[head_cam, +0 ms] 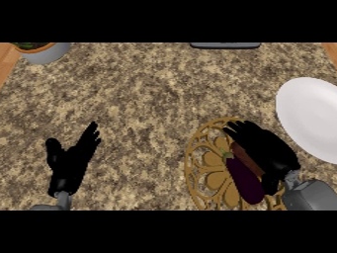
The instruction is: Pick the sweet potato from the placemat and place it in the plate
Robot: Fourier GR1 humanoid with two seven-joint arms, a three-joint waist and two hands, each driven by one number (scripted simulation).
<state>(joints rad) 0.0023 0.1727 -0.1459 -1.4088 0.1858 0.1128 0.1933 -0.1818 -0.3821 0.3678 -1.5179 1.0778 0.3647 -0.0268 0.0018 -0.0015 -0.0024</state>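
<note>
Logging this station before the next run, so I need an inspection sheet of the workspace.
Surface: speckled granite counter, wood at both sides.
Job's things: sweet potato on the round golden placemat, under the right hand; white plate at right, nothing on it.
Clutter: eggplant on the placemat.
Hands: right hand over the sweet potato; left hand open, resting lower left.
Cables: nothing seen.
Surroundings: potted plant top left; dark object at top edge.

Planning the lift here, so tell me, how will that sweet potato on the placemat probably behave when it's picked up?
The sweet potato looks long and rounded, so it may roll on the openwork placemat. It probably stays stiff. The eggplant lies right beside it and could get nudged by the right hand.
</note>
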